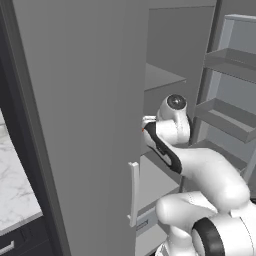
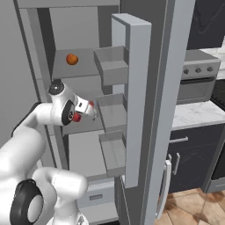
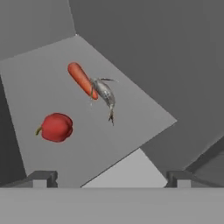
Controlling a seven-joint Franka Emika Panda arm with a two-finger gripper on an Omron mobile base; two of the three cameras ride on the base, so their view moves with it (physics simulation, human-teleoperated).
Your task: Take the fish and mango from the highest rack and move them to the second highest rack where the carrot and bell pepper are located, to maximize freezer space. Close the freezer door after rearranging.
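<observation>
The freezer door (image 2: 136, 96) is seen standing open, its moulded bins (image 2: 112, 66) facing the cavity. Inside, two flat shelves are taken as the landmarks: the highest rack (image 2: 83, 66), and below it the second highest rack (image 3: 48, 100).

On the highest rack the mango (image 2: 72, 59) is left alone, towards the rear of the board. On the second highest rack three things are seen from the hand camera: the bell pepper (image 3: 56, 127) nearer the front edge, the carrot (image 3: 81, 80) further in, and the fish (image 3: 105, 93) laid beside the carrot and touching it.

The gripper (image 3: 111, 177) is held just in front of that lower rack, its jaws spread wide and nothing between them.

The fish is judged to be already delivered, so the mango's transfer is the step in hand. For the next move the hand would have to be drawn clear of the lower rack, raised to the highest rack, and brought around the mango before closing; the door would be shut last.
</observation>
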